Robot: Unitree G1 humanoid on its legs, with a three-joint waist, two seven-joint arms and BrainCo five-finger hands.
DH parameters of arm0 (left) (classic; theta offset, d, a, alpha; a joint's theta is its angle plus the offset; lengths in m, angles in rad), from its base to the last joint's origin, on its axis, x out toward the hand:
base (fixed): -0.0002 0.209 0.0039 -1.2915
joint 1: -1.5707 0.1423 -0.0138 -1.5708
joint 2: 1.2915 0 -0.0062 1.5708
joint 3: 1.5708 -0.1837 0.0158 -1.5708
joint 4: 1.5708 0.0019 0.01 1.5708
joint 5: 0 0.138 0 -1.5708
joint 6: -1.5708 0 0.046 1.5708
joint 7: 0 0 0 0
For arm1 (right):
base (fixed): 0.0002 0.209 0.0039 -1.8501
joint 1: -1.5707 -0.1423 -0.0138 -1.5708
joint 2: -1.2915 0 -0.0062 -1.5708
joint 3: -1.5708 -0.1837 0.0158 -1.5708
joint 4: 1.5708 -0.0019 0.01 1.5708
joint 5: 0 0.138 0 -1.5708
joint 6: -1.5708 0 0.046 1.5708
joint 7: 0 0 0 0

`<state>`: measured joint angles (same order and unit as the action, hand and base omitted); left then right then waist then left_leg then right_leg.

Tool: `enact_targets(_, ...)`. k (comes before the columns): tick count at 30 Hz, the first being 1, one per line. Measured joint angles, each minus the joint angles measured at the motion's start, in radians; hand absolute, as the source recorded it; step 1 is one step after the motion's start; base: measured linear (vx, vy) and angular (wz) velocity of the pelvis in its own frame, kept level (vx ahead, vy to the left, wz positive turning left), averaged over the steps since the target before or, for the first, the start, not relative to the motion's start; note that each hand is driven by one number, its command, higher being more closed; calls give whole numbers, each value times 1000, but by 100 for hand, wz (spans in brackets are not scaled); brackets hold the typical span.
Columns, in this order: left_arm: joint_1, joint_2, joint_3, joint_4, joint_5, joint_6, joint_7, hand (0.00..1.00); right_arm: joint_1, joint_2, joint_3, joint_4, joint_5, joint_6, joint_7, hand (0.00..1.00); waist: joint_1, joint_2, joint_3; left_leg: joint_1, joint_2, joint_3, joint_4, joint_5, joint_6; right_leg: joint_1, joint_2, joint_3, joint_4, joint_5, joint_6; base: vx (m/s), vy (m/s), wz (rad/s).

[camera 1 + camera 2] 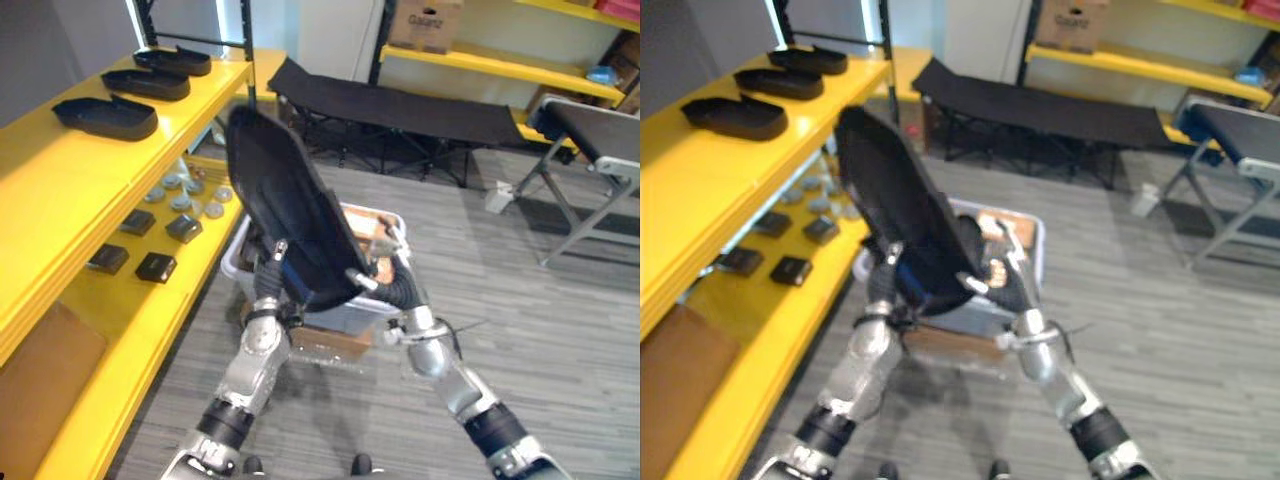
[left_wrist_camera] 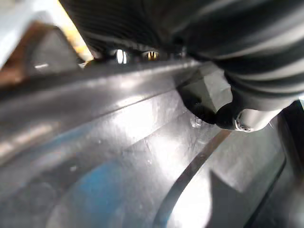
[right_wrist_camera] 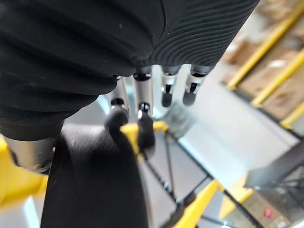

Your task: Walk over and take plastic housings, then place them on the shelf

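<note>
Nearest, the left hand (image 1: 272, 283) holds a large black moulded plastic housing (image 1: 285, 215), tilted on end above a pale grey plastic bin (image 1: 392, 220) on the floor. Risk: the grip is at the lower end only, so the tall part may swing, slip, or clip the yellow metal shelf (image 1: 60, 190), which bears three similar black housings (image 1: 105, 117). The left thumb (image 2: 223, 116) presses its inner face. The right fingers (image 3: 145, 128) are opening at its rim.

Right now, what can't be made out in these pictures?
- Grip of the left robot hand: behind the housing in eye views, too close in its wrist view.
- Contents of the bin: eye views, covered by the housing.
- The small parts on the shelf: eye views, too small to identify.
- The box: top edge cuts it off.
</note>
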<state>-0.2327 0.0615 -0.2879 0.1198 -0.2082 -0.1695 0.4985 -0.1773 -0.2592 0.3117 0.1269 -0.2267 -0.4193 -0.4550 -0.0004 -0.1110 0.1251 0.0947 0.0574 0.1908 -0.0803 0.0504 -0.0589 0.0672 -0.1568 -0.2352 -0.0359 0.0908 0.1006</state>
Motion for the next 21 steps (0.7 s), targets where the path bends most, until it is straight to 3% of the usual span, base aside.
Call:
enact_targets(4,46,-29,55,-56,107,-55,25,100,91,44,-211,-130,291,-44,73,0,-7,12,2,11,1,26,0,-12,-5,-18,-1,23,26,-19,0,-9,10,-17)
enact_targets(7,57,-29,105,-57,149,-66,70,100,139,60,-338,-185,441,-66,116,0,-23,18,2,16,2,62,0,-15,-4,-34,2,56,25,-13,0,3,7,-34)
enact_targets(12,58,-31,118,-57,191,-80,131,100,227,88,-414,-233,488,-78,126,0,-71,36,-2,39,0,111,0,-31,-4,-42,5,109,21,-6,5,29,20,-32)
enact_targets(15,54,-32,111,-58,218,-93,145,100,300,119,-482,-231,496,-71,125,0,-84,49,-11,45,0,137,0,-40,-4,-49,9,135,13,1,8,31,16,-26)
enact_targets(21,52,-53,101,-122,207,-129,93,100,453,207,-563,-169,539,3,108,0,-122,62,-18,76,14,185,0,-59,-12,-41,23,181,10,4,10,13,-4,-22)
